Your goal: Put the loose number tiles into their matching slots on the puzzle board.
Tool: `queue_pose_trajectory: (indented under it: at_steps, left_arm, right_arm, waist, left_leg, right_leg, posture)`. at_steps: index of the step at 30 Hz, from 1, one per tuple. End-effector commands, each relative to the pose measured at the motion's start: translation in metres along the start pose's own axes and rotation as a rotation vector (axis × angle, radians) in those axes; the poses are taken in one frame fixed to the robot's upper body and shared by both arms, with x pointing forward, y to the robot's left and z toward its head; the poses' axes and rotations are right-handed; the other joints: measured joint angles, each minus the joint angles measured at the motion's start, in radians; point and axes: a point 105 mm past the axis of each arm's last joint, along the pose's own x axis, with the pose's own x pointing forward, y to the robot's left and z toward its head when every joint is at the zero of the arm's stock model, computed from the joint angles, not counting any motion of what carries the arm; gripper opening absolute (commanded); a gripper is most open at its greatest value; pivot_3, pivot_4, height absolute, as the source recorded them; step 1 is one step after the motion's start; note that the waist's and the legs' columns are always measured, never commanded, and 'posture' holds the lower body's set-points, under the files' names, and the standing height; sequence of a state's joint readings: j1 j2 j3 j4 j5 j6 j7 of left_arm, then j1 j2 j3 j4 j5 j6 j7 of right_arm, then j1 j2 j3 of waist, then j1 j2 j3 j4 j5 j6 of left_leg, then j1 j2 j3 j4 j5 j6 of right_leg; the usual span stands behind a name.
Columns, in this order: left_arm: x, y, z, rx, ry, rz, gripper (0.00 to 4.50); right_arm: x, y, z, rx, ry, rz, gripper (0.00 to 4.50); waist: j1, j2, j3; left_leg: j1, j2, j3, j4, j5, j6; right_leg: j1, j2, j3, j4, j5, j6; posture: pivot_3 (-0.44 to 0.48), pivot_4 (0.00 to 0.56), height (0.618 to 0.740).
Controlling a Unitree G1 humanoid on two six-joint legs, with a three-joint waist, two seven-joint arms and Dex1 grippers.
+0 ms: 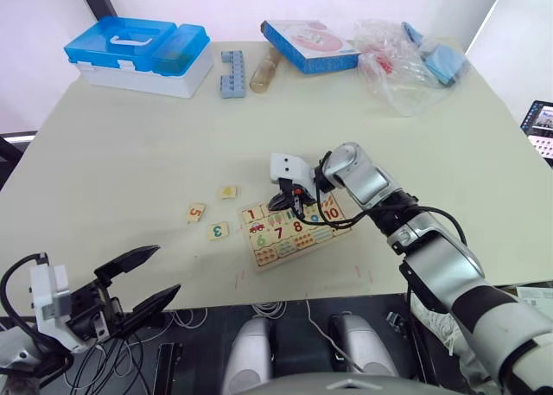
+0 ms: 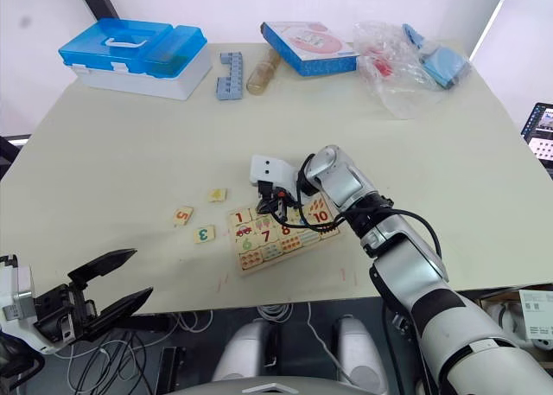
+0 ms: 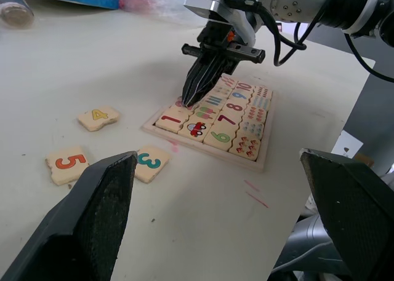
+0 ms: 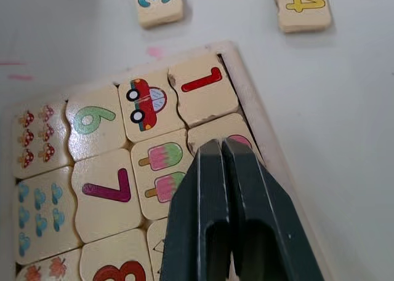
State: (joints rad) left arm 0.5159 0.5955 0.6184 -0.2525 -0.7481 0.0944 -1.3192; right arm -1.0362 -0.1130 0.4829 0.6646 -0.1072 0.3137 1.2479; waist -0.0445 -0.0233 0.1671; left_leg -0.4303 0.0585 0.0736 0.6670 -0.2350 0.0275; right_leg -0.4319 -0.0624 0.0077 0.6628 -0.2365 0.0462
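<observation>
The puzzle board [image 4: 249, 99] lies near the table's front edge, right of centre. A red 1 tile [image 4: 203, 87] sits in its top-row corner slot. My right gripper [image 4: 221, 144] is shut, and its tips rest on the tile [image 4: 241, 131] in the slot beside the 1. That tile's digit is mostly hidden, with only a bit of red showing. Three loose number tiles lie on the table left of the board: yellow 4 [image 1: 227, 191], red 5 [image 1: 196, 212] and green 3 [image 1: 218, 231]. My left gripper [image 1: 166, 270] hangs open and holds nothing, low at the front left, off the table.
Along the far edge stand a blue-lidded case [image 1: 138, 54], a grey toothed block [image 1: 232, 73], a lying jar [image 1: 265, 71], a blue-edged box with a pink picture [image 1: 309, 45] and a clear plastic bag [image 1: 406, 62].
</observation>
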Motion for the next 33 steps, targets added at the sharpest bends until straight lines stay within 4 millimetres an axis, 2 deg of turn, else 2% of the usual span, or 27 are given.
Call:
queue_pose_trajectory:
  at_steps: [1, 5, 9, 11, 14, 18, 20, 22, 24, 26, 27, 28, 33]
  left_arm:
    - [-0.001, -0.002, 0.004, 0.023, -0.004, 0.006, 4.50]
    - [-0.001, -0.002, 0.004, 0.017, -0.013, 0.021, 4.50]
    - [-0.004, 0.001, 0.002, 0.022, -0.004, 0.056, 4.50]
    - [-0.005, 0.002, -0.001, 0.018, 0.008, 0.074, 4.50]
    - [-0.009, 0.004, -0.006, 0.009, 0.022, 0.106, 4.50]
    - [-0.015, 0.008, -0.011, -0.001, 0.037, 0.139, 4.50]
    - [-0.020, 0.010, -0.016, -0.011, 0.050, 0.158, 4.50]
    - [-0.023, 0.011, -0.018, -0.017, 0.056, 0.166, 4.50]
    - [-0.025, 0.013, -0.022, -0.023, 0.068, 0.172, 4.50]
    - [-0.028, 0.015, -0.025, -0.027, 0.078, 0.185, 4.50]
    - [-0.029, 0.016, -0.026, -0.028, 0.081, 0.189, 4.50]
    - [-0.029, 0.016, -0.026, -0.028, 0.081, 0.189, 4.50]
    - [-0.031, 0.019, -0.029, -0.034, 0.077, 0.199, 4.50]
  right_arm:
    - [0.000, -0.002, -0.001, 0.001, -0.030, -0.030, 0.05]
    - [-0.016, 0.004, 0.026, -0.015, -0.236, -0.025, 0.05]
    - [-0.055, 0.023, 0.047, -0.095, -0.553, -0.069, 0.05]
    - [-0.072, 0.030, 0.041, -0.049, -0.615, -0.101, 0.05]
    - [-0.103, 0.051, 0.021, -0.014, -0.672, -0.139, 0.05]
    - [-0.131, 0.064, -0.014, 0.060, -0.622, -0.245, 0.05]
    - [-0.149, 0.073, -0.035, 0.089, -0.597, -0.319, 0.96]
    - [-0.158, 0.081, -0.050, 0.103, -0.559, -0.360, 1.71]
    - [-0.169, 0.088, -0.067, 0.126, -0.518, -0.411, 2.67]
    - [-0.188, 0.100, -0.088, 0.174, -0.478, -0.482, 3.47]
    - [-0.194, 0.105, -0.095, 0.185, -0.455, -0.504, 4.15]
    - [-0.199, 0.110, -0.101, 0.193, -0.437, -0.520, 4.46]
    - [-0.216, 0.129, -0.118, 0.242, -0.396, -0.588, 4.46]
  waist:
    - [0.000, 0.000, 0.000]
    - [0.002, 0.000, 0.000]
    - [0.006, 0.000, 0.000]
    - [0.006, 0.000, 0.000]
    - [0.012, -0.001, 0.000]
    - [0.010, -0.001, 0.000]
    - [0.007, -0.001, 0.000]
    - [0.007, -0.001, -0.001]
    - [0.008, -0.001, -0.001]
    - [0.011, -0.001, -0.001]
    - [0.012, -0.001, 0.000]
    - [0.013, -0.001, 0.000]
    - [0.015, -0.003, -0.001]
  left_leg:
    - [0.001, 0.000, 0.000, 0.000, 0.000, 0.000]
    - [0.000, 0.000, -0.001, 0.000, 0.000, 0.000]
    - [-0.002, 0.000, -0.001, 0.000, 0.000, 0.000]
    - [-0.002, 0.000, -0.002, 0.000, 0.000, 0.000]
    - [-0.001, 0.000, -0.002, 0.000, 0.000, 0.000]
    - [-0.001, -0.001, -0.001, 0.001, 0.000, 0.000]
    - [0.000, 0.000, -0.002, 0.001, 0.000, 0.000]
    - [0.000, 0.000, -0.002, 0.000, 0.000, 0.000]
    - [0.000, 0.000, -0.002, 0.000, 0.000, 0.000]
    - [-0.001, -0.001, -0.001, 0.000, 0.000, 0.000]
    - [-0.001, -0.001, -0.001, 0.001, 0.000, 0.000]
    - [-0.001, -0.001, -0.001, 0.001, 0.000, 0.000]
    - [0.001, 0.000, -0.002, 0.001, 0.000, 0.000]
  right_leg:
    - [0.001, 0.000, 0.000, 0.000, 0.000, 0.000]
    - [0.000, 0.000, 0.000, 0.000, -0.001, -0.001]
    - [0.000, 0.000, -0.001, -0.002, 0.001, 0.002]
    - [0.001, 0.000, -0.002, -0.001, 0.001, 0.002]
    - [0.001, -0.001, -0.002, -0.002, 0.000, 0.001]
    - [0.002, -0.002, -0.001, -0.002, -0.001, -0.001]
    - [0.002, -0.001, -0.001, -0.002, -0.001, -0.001]
    - [0.001, 0.000, -0.001, -0.002, -0.001, -0.001]
    - [0.002, 0.000, -0.001, -0.002, -0.001, -0.001]
    - [0.002, -0.001, 0.000, -0.003, -0.001, -0.001]
    - [0.002, -0.001, 0.000, -0.003, -0.001, -0.001]
    - [0.002, -0.001, 0.000, -0.003, -0.001, -0.001]
    - [0.002, 0.000, 0.000, -0.002, -0.001, -0.001]
  posture:
    - [0.000, 0.150, 0.740]
    - [0.000, 0.150, 0.740]
    - [0.000, 0.150, 0.740]
    - [0.000, 0.150, 0.740]
    - [0.000, 0.150, 0.740]
    - [0.000, 0.150, 0.740]
    - [0.000, 0.150, 0.740]
    - [0.000, 0.150, 0.740]
    - [0.000, 0.150, 0.740]
    - [0.000, 0.150, 0.740]
    - [0.000, 0.150, 0.740]
    - [0.000, 0.150, 0.740]
    - [0.000, 0.150, 0.740]
